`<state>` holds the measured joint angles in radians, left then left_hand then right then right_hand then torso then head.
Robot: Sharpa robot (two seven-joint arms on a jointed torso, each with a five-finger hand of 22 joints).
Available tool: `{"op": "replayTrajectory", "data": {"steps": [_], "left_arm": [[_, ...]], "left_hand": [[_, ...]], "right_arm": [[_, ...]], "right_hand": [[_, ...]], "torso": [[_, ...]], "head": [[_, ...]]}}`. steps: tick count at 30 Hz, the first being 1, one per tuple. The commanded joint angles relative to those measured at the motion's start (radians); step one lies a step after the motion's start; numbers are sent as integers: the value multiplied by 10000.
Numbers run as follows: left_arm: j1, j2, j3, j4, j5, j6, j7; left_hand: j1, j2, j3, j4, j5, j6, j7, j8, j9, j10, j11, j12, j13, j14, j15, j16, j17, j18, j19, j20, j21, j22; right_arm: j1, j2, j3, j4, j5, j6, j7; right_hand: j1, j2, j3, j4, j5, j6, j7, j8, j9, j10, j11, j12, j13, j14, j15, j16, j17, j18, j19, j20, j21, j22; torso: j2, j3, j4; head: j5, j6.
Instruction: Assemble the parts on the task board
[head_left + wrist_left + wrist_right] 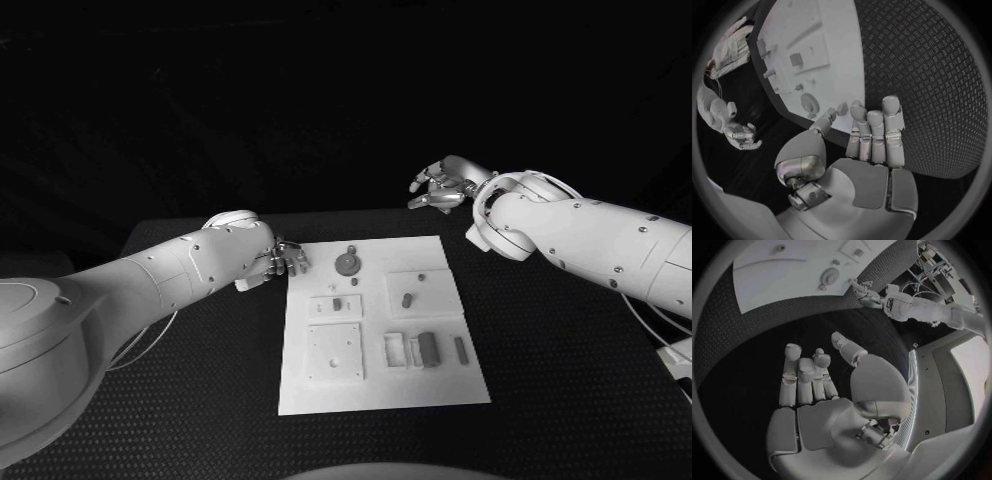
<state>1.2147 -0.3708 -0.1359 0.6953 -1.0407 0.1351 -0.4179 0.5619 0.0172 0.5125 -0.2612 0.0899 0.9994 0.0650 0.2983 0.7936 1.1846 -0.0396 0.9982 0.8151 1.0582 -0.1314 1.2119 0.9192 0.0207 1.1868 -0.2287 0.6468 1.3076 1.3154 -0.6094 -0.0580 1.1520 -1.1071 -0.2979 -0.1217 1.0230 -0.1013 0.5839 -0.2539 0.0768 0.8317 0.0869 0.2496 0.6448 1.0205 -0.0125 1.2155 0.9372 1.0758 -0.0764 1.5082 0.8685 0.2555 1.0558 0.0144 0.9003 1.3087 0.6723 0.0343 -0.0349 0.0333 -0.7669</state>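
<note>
The white task board (378, 385) lies in the middle of the black table, also seen in the left wrist view (839, 35) and the right wrist view (773, 270). On it sit a round dark part (348, 264), a small part (408, 298) and two oblong parts (428, 347) near the right edge. My left hand (281, 262) is down at the board's far left corner, fingers stretched out and holding nothing (870, 135). My right hand (440, 188) is raised beyond the board's far right corner, fingers apart and empty (814, 377).
The table (577, 400) has a textured black surface with free room on both sides of the board. Raised white fixtures (335, 350) stand on the board's near half. The table's far edge runs just behind the board.
</note>
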Motion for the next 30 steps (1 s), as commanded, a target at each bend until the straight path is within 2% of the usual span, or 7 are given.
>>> {"op": "replayTrajectory", "data": {"steps": [1, 11, 19, 30], "left_arm": [[6, 15, 6, -30, 144, -204, 124], [0, 91, 7, -58, 319, -268, 170], [0, 52, 8, -150, 309, -372, 127], [1, 80, 12, -146, 649, -324, 193]], "left_hand": [[9, 101, -5, -83, 67, 35, 53, -47, 12, 25, -23, 70, -16, 26, -74, 47, -12, 473, 40, -27, 27, 176], [118, 196, 19, -183, 94, 30, 59, -70, 19, 15, -17, 73, -34, 21, -71, 51, -41, 464, 46, -30, 16, 172], [259, 292, 60, -218, 137, 3, 74, -106, 20, -2, -3, 70, -57, 12, -65, 54, -71, 454, 50, -29, 2, 169], [721, 444, 149, -238, 110, 6, 84, -143, 43, 1, 7, 85, -95, 11, -55, 81, -122, 435, 65, -24, -7, 176]], "right_arm": [[0, 6, 5, 29, -40, 113, 85], [0, 37, 6, 18, -40, 127, 88], [0, 18, 6, 25, -40, 130, 85], [0, 63, 6, -5, -40, 162, 88]], "right_hand": [[33, 89, -5, -61, 30, 794, 560, -32, 15, -892, 454, 49, -12, -26, 45, -33, -14, 63, -40, 33, -37, 168], [31, 93, -6, -62, 29, 798, 559, -31, 18, -891, 453, 52, -14, -26, 45, -31, -14, 63, -39, 34, -37, 169], [29, 94, -7, -62, 28, 800, 559, -31, 19, -889, 453, 54, -15, -25, 45, -31, -14, 63, -38, 35, -37, 169], [29, 95, -7, -64, 28, 802, 559, -32, 21, -889, 453, 56, -16, -25, 44, -30, -14, 63, -38, 36, -37, 169]], "torso": [[-6, 4, 19], [-2, -2, -4], [-5, 5, 6], [-5, 7, 3]], "head": [[-8, 0], [-2, -7], [-24, -6], [-12, -11]]}}
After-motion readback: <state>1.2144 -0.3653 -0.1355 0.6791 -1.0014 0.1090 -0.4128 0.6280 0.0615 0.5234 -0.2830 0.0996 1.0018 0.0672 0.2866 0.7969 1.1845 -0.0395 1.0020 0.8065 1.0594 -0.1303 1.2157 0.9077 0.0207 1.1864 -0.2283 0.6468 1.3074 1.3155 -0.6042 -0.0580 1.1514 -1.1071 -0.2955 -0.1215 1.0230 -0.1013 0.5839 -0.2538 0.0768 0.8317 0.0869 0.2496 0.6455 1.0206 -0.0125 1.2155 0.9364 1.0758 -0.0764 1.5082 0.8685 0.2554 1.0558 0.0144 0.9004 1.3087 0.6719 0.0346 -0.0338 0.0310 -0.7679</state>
